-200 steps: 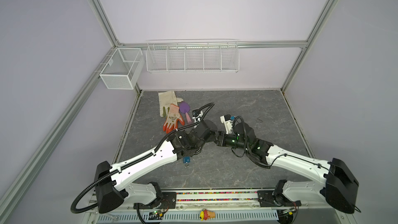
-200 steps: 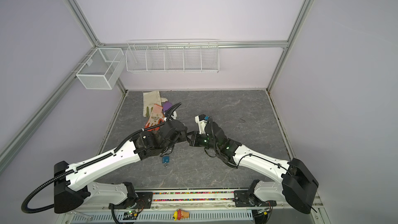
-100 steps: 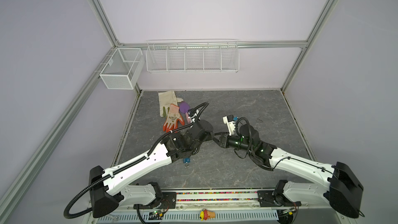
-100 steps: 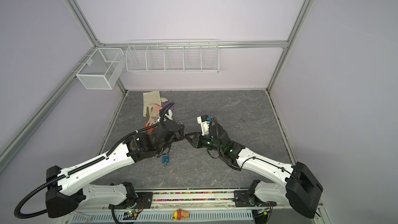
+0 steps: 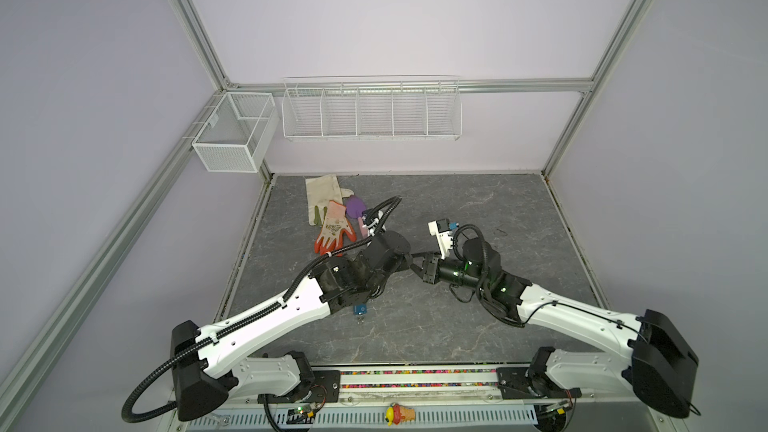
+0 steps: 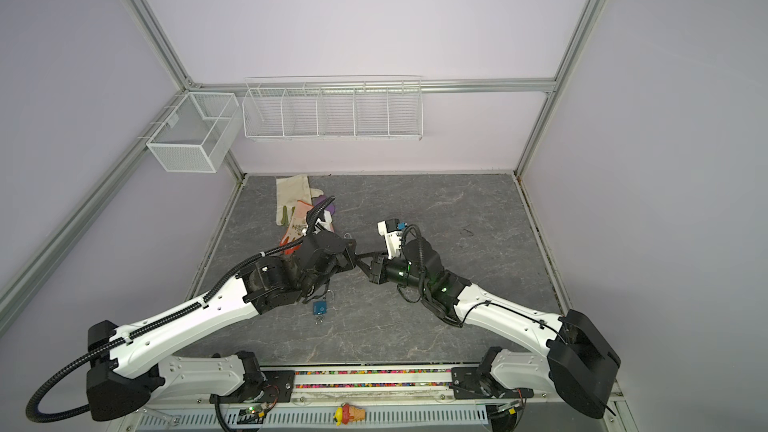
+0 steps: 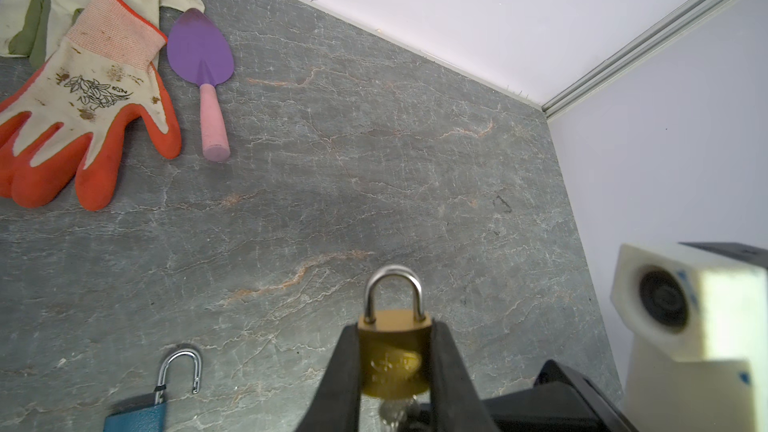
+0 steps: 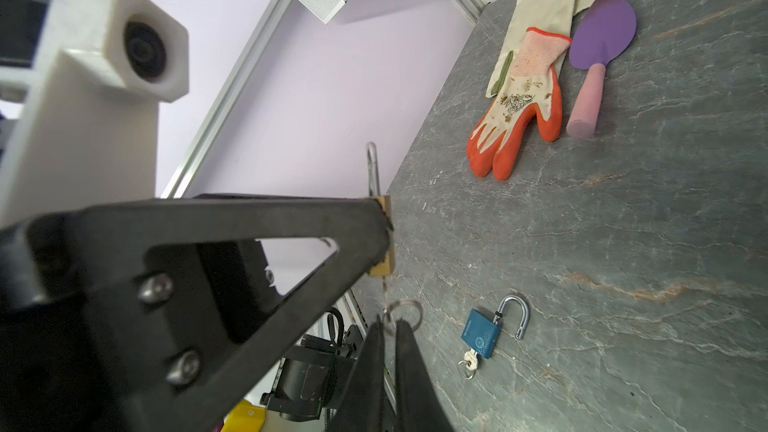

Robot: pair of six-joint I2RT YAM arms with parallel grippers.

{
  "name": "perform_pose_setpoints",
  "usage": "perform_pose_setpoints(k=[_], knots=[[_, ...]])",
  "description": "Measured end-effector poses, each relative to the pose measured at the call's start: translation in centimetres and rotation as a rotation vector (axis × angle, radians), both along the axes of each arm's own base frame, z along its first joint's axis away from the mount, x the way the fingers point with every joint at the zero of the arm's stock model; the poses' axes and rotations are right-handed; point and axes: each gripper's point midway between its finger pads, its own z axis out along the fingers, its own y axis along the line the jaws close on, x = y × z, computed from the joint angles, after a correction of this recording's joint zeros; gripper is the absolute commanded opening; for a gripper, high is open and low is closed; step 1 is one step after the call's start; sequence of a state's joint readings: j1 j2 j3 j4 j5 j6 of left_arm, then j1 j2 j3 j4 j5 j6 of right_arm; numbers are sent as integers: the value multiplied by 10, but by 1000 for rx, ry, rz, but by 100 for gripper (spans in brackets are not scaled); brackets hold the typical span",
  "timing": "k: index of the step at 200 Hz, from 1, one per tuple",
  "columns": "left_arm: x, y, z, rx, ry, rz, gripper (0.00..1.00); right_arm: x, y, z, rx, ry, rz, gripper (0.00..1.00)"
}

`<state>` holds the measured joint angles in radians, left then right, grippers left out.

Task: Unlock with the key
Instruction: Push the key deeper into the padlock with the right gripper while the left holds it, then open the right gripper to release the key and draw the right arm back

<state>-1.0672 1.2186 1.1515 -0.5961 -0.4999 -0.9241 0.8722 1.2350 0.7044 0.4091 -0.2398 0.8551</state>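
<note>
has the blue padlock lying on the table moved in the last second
No. In a top view the blue padlock lies in the same place as before, no nearer to and no farther from the orange glove.

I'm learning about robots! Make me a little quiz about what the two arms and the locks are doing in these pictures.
1. True or false: the blue padlock lying on the grey stone-pattern table has its shackle open.
2. What does the left pincer hold? A) cream cloth glove B) brass padlock C) white wire basket
3. Which pincer nips the silver key ring hanging under that brass padlock?
Key: 1 true; 2 B; 3 the right pincer.
</note>
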Motion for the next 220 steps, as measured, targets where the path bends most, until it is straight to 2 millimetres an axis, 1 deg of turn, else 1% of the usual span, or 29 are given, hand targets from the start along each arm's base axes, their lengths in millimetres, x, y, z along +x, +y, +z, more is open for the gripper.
perform_pose_setpoints(k=[34, 43, 67, 106, 194, 220], knots=[[0, 0, 0, -1, 0, 1, 0, 2, 0, -1, -3, -5, -6, 12], [0, 0, 0, -1, 0, 1, 0, 2, 1, -1, -3, -10, -4, 9], [1, 0, 1, -7, -4, 4, 0, 3, 2, 2, -3, -23, -2, 6], [2, 0, 1, -16, 4, 4, 0, 5, 3, 3, -9, -42, -6, 6], [-3, 0, -2, -13, 11, 20, 0, 7, 4, 3, -81, -171, -24, 6], [-6, 0, -7, -30, 25, 17, 0, 6, 4, -1, -114, -181, -31, 6]])
